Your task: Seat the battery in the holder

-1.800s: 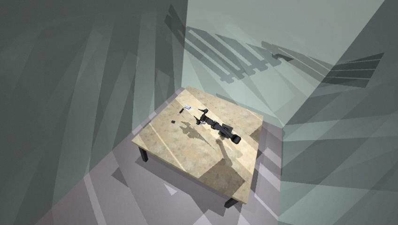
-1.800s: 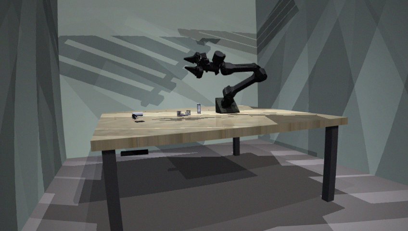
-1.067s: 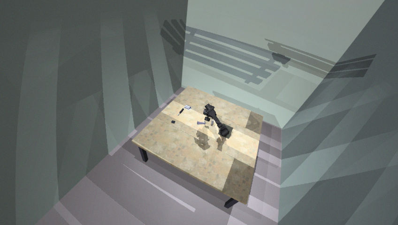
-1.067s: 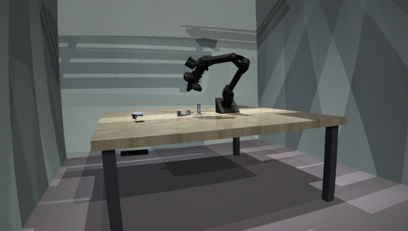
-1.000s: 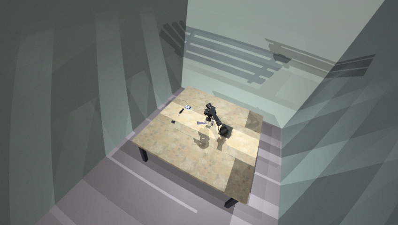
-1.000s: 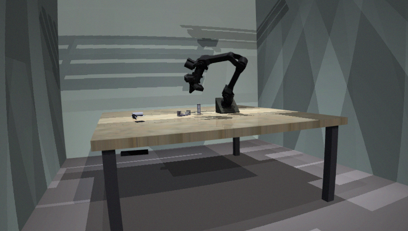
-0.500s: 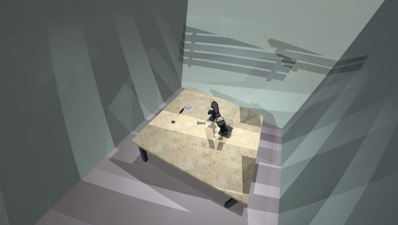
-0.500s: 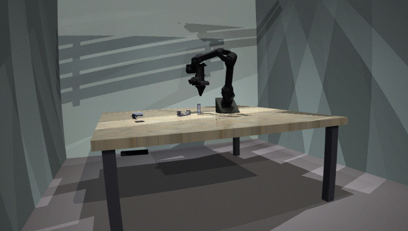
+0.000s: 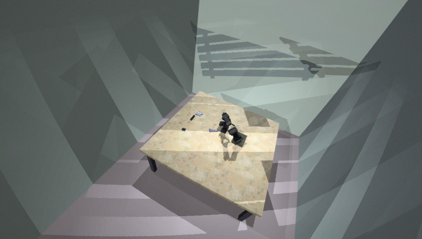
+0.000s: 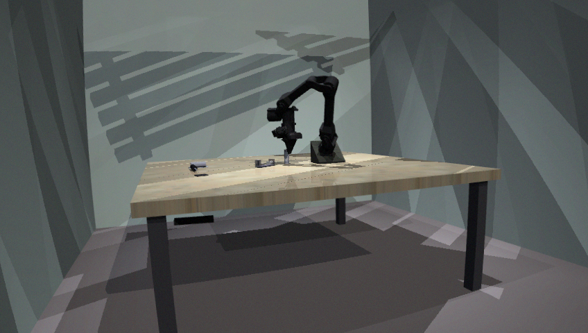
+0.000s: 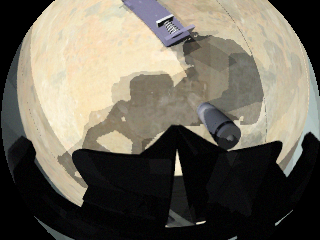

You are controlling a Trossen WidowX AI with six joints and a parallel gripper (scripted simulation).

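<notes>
The battery is a grey cylinder standing upright on the table, its small terminal nub facing up in the wrist view. My gripper is shut and empty. Its fingertips are close beside the battery's top; whether they touch it I cannot tell. The holder is a purple-grey tray with raised ends, lying apart from the battery. Its spring shows at the end nearer my gripper. The holder's far end is cut off in the wrist view.
A dark-handled screwdriver lies beyond the holder, beside a pale ribbed object. A small dark square lies flat nearby. My arm's base stands on the other side of the battery. The arm's shadows fall across the table.
</notes>
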